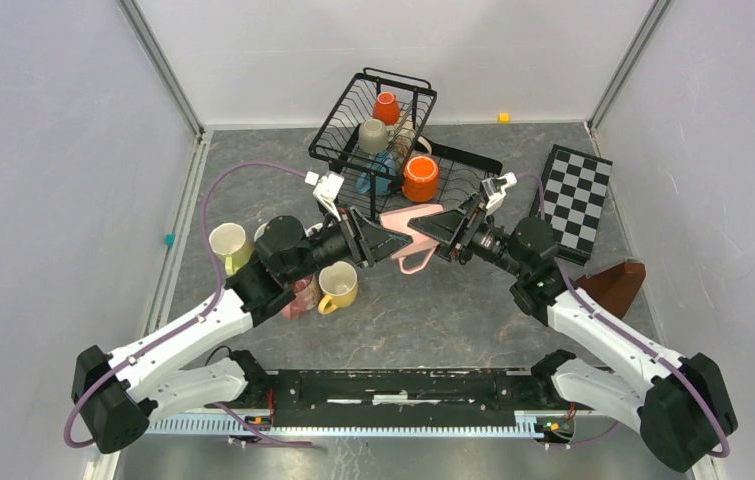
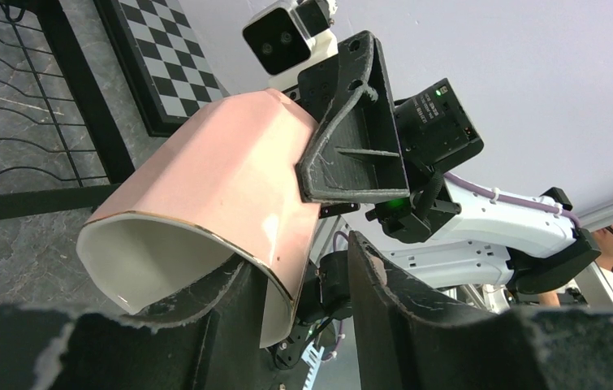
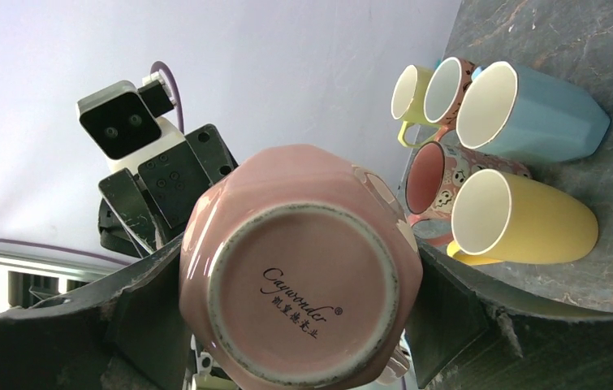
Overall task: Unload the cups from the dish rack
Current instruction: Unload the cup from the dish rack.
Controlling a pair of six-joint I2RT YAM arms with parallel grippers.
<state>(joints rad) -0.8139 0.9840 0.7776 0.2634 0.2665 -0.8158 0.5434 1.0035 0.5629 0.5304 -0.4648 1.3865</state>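
A pink mug (image 1: 415, 222) hangs in the air between both grippers, in front of the black wire dish rack (image 1: 353, 110). My right gripper (image 1: 445, 228) is shut on its base end (image 3: 299, 284). My left gripper (image 1: 385, 240) is open at the mug's mouth (image 2: 205, 187): one finger is inside the mug and the other finger (image 2: 392, 317) is outside, apart from the wall. The rack holds an orange cup (image 1: 386, 107), a beige cup (image 1: 373, 135), a larger orange cup (image 1: 420, 178) and a blue one (image 1: 378, 180).
Unloaded cups stand on the table at the left: cream (image 1: 227, 245), yellow (image 1: 339, 285), patterned pink (image 1: 303, 295), and light blue (image 3: 530, 114). A checkered board (image 1: 573, 200) and a brown object (image 1: 618, 285) lie at the right. White walls enclose the table.
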